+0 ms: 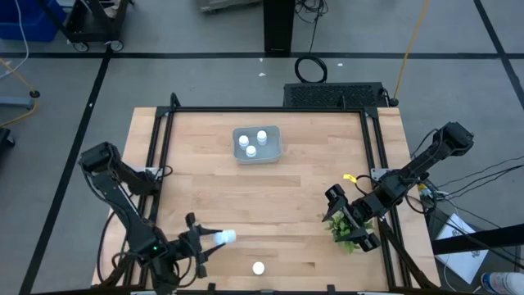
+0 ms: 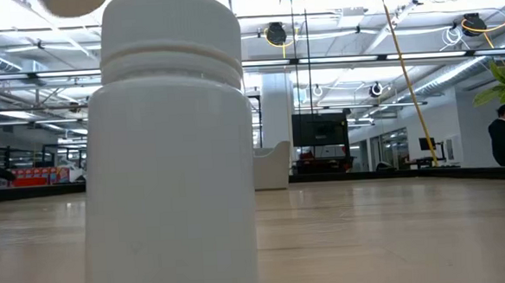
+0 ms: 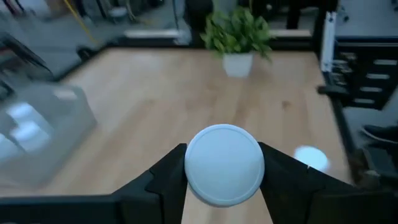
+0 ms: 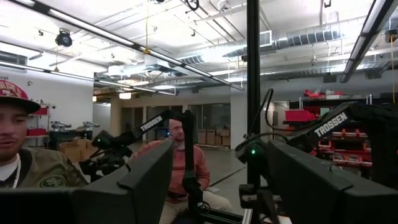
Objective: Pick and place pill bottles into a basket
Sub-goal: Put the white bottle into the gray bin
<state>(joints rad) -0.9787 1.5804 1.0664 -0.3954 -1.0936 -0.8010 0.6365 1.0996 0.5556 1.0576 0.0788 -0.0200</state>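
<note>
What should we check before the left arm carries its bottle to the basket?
1. Grip: left end effector shut on pill bottle, fingers on both sides: ok.
2. Basket has room: three bottles inside, space left: ok.
3. Path to the basket: bare wood between: ok.
4. Right end effector out of the way, open by the plant: ok.
5. Bottle on table upright, apart from the left arm: ok.
6. Fifth bottle: the one on the table.

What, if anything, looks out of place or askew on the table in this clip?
Nothing is spilled or damaged. Three pill bottles stand in the basket, one bottle stands loose near the front edge, and the left gripper holds a bottle. The one oddity: the right gripper hovers well above the small green plant.
</note>
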